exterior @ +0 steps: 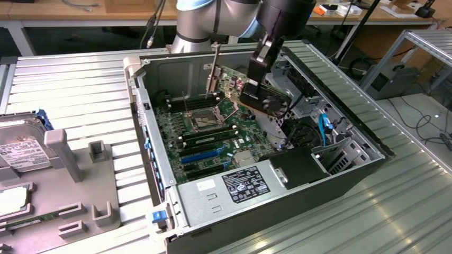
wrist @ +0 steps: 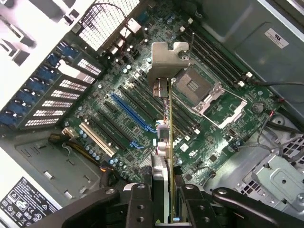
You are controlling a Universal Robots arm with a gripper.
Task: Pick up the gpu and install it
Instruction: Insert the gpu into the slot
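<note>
The hand (wrist: pixel 169 187) pinches the gpu (wrist: pixel 166 64) edge-on (silver bracket at its far end) above the motherboard (wrist: pixel 223 118), seemingly not touching it.

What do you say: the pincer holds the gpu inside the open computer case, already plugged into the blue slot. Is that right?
Not quite. The pincer does hold the gpu inside the open computer case, but the card is not plugged in: the exterior view shows it hanging clear above the motherboard, and the blue slot lies bare.
</note>
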